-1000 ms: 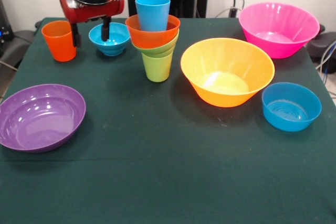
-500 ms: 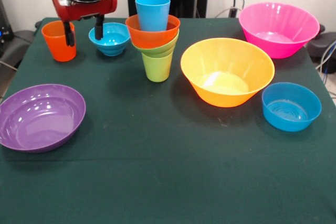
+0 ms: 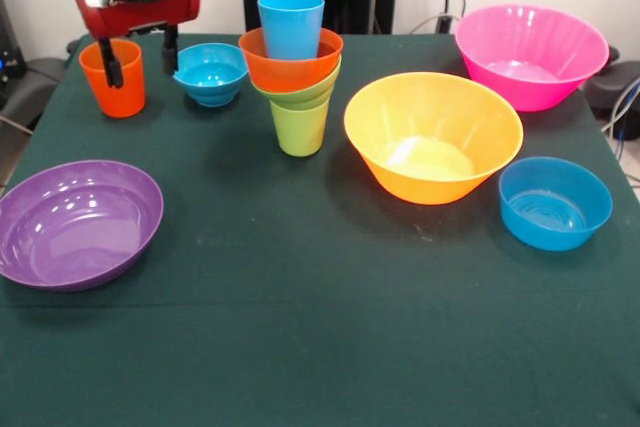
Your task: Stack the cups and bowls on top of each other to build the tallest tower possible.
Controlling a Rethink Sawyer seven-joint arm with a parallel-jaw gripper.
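Note:
The tower stands at the middle back: a lime green cup point(image 3: 299, 129) as base, a small green bowl point(image 3: 303, 95), a medium orange bowl point(image 3: 283, 69) and a light blue cup point(image 3: 291, 23) on top. An orange cup point(image 3: 122, 92) stands upright at the back left. My gripper point(image 3: 141, 57) is open and empty above it. One finger point(image 3: 114, 65) shows across the cup's front. The other finger hangs between the cup and the small blue bowl point(image 3: 210, 73). I cannot tell whether a finger touches the cup.
A large purple bowl point(image 3: 78, 222) lies at the front left. A yellow-orange bowl point(image 3: 432, 137) sits right of the tower, a pink bowl point(image 3: 530, 55) at the back right, a medium blue bowl point(image 3: 554, 203) at the right. The table point(image 3: 320, 327) has a dark green cloth.
My gripper has moved left in the picture, from over the gap between the orange cup and the small blue bowl to over the orange cup. It stays open. Cups and bowls have not moved.

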